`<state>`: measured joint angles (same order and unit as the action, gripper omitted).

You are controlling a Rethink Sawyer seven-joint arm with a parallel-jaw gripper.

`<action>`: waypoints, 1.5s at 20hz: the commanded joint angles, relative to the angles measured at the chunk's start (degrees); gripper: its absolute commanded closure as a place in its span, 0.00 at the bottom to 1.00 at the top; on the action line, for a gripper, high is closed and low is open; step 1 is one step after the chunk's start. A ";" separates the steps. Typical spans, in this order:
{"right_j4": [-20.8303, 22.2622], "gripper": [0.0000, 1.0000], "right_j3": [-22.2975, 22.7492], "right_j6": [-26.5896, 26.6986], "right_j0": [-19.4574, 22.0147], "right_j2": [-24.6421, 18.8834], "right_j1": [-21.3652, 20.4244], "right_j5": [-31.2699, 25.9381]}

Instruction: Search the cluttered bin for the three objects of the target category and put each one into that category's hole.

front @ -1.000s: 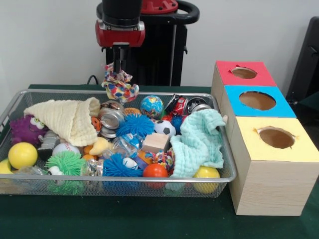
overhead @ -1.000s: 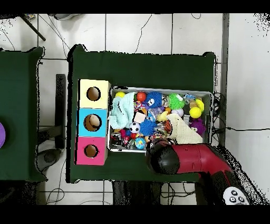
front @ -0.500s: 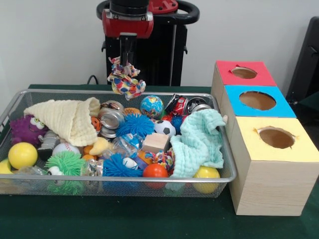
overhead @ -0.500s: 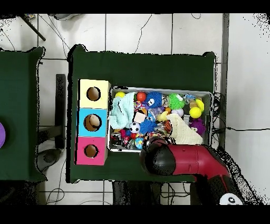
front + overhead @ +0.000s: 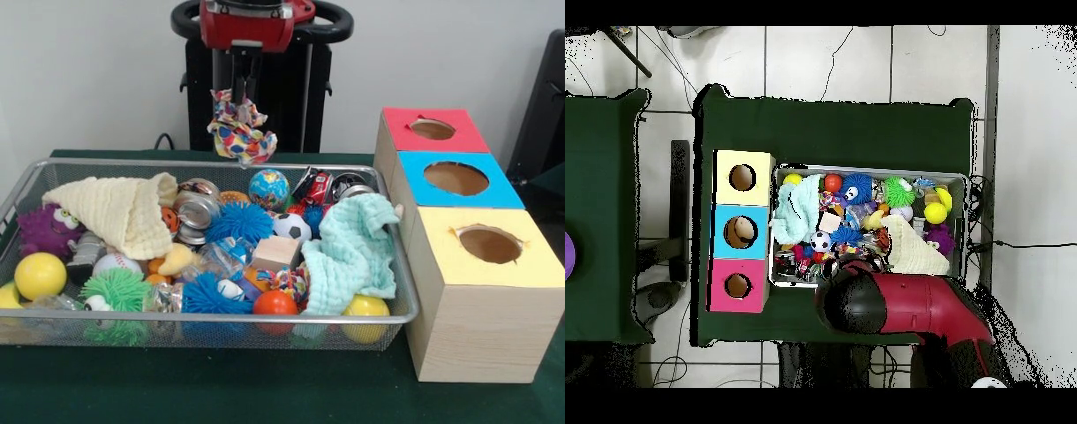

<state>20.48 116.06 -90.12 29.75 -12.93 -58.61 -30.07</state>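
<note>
The pincer (image 5: 245,91) is clamped on a multicoloured rag toy (image 5: 240,131), which hangs in the air above the back rim of the wire bin (image 5: 26,181), well left of the red (image 5: 430,130), blue (image 5: 455,179) and yellow (image 5: 488,245) boxes on the bench (image 5: 265,389).

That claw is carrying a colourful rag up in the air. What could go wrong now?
The tool pinches only the top of the patterned cloth, and the rest dangles loose, so it might slip back into the wire basket. The loose cloth may also snag on the rim of the red box hole instead of dropping in.
</note>
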 commanded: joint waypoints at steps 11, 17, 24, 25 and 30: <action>-6.41 1.00 6.50 -12.73 -6.30 4.53 0.27 0.83; -7.96 1.00 6.78 -13.96 -8.99 6.04 1.26 2.44; -10.03 1.00 7.14 -14.15 -11.17 6.64 2.82 5.01; -10.52 1.00 7.34 -14.49 -11.71 6.77 3.01 5.59; -12.73 1.00 7.46 -15.80 -14.62 7.63 3.51 7.15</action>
<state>11.61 120.92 -90.18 16.90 -5.95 -57.50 -27.11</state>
